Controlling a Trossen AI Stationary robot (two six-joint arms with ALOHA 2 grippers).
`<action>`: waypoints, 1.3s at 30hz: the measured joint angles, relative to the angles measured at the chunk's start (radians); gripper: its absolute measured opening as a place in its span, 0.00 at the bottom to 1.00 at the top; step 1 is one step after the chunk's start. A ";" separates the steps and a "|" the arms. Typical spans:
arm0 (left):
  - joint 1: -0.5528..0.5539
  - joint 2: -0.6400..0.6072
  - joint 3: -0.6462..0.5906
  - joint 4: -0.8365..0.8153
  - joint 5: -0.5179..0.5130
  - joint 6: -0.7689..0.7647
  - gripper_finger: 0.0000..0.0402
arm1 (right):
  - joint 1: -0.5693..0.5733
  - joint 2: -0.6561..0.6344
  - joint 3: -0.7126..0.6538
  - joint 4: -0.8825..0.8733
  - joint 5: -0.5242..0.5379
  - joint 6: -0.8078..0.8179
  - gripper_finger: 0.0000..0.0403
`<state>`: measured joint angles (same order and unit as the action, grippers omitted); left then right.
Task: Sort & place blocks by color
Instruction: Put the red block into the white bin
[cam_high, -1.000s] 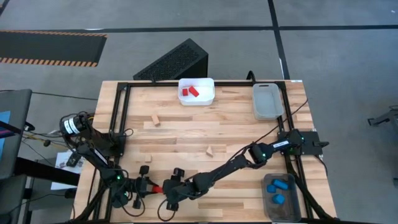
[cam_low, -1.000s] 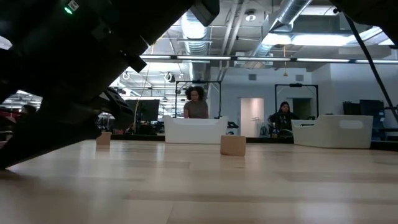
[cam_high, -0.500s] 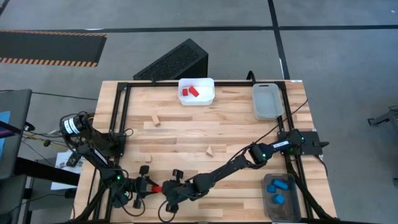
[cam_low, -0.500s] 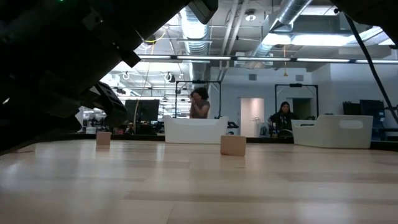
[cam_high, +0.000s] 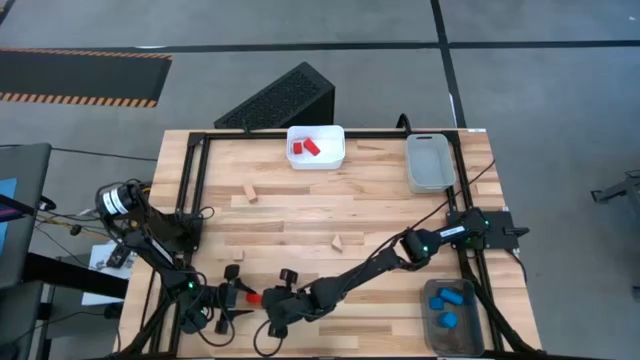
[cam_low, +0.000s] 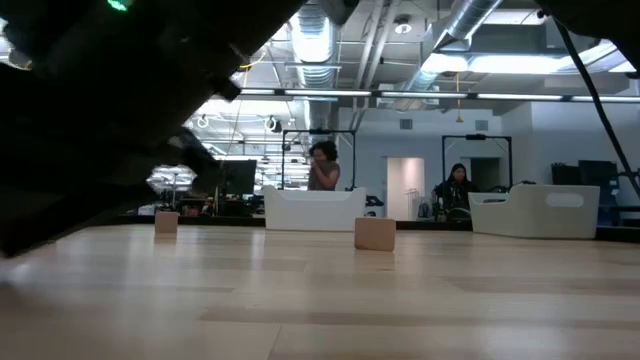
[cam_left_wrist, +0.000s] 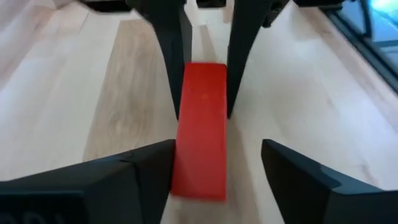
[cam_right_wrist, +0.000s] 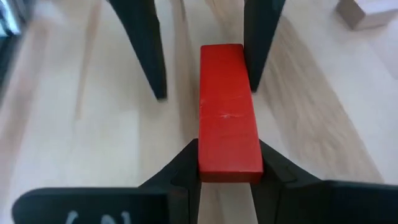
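A red bar (cam_high: 254, 297) lies level between my two grippers near the table's near edge. My right gripper (cam_high: 272, 301) is shut on its right end. My left gripper (cam_high: 238, 296) is open, with a finger on either side of the bar's left end (cam_left_wrist: 200, 177). One finger (cam_left_wrist: 152, 165) is close against the bar and the other (cam_left_wrist: 292, 171) stands well off. Three pale wood blocks (cam_high: 250, 196) (cam_high: 338, 242) rest on the table; the low view shows two of them. My right gripper pinches the red bar's right end (cam_right_wrist: 229, 163) between its two fingers (cam_right_wrist: 183, 165), coming level from the table's right and lying along the bar. The bar sticks out level past the fingertips toward the left gripper. My left gripper's one finger lies by the bar's side; whether it touches, I cannot tell.
A white bin (cam_high: 338, 158) at the far edge holds two red blocks. A clear empty bin (cam_high: 430, 162) sits at the far right. A grey bin (cam_high: 450, 322) at the near right holds blue blocks. A black metal frame (cam_high: 196, 190) rims the table.
My left gripper has opened and let go of the red bar's left end. My right gripper keeps its hold on the other end. The bar stays about where it was.
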<state>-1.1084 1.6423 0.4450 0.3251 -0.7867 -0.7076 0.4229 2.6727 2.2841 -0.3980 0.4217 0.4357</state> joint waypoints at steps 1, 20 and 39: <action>0.000 -0.006 0.000 -0.016 -0.011 -0.009 0.57 | 0.000 -0.007 0.000 -0.027 0.000 -0.006 0.27; 0.003 -0.363 0.000 -0.445 -0.312 -0.057 0.60 | -0.070 -0.053 -0.002 -0.421 0.214 -0.063 0.30; 0.036 -0.644 -0.001 -0.719 -0.307 -0.122 0.60 | -0.149 -0.063 -0.034 0.031 -0.057 -0.324 0.30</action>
<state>-1.0719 0.9984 0.4442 -0.3938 -1.0936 -0.8294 0.2743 2.6094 2.2496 -0.3667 0.3645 0.1120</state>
